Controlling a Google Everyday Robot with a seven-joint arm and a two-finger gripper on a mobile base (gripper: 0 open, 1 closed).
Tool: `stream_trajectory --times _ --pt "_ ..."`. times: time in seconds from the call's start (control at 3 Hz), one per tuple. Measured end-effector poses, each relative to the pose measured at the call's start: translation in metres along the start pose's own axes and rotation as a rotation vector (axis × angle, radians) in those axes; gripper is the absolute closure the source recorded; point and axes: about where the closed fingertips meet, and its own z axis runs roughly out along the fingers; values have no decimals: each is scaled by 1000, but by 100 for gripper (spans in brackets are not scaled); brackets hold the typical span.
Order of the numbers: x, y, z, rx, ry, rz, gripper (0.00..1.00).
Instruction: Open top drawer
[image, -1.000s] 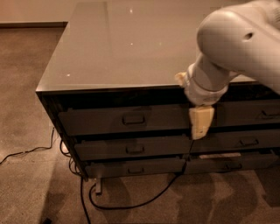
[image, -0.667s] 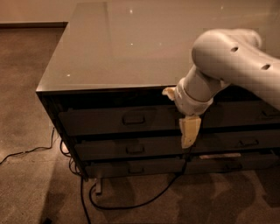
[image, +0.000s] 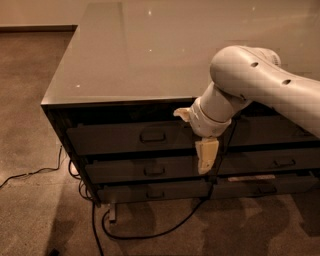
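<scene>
— Where's the top drawer?
— Shut, just under the tabletop; the gripper hangs right of its loop handle, wide open.
— Grip?
— That handle; likely stiff, heavy-sliding.

A robot hand hangs in front of the top drawer; the drawer's handle sits just left of it.

pincer slid left (lower) along top drawer
</scene>
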Motion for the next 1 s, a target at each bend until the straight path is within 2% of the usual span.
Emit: stream_trajectory --times 0.33,0.67,1.0 --pt "14 1 27 -17 -48 68 0" --pt "34 -10 43 -11 -66 127 0" --pt "49 -25 55 -10 -65 161 0"
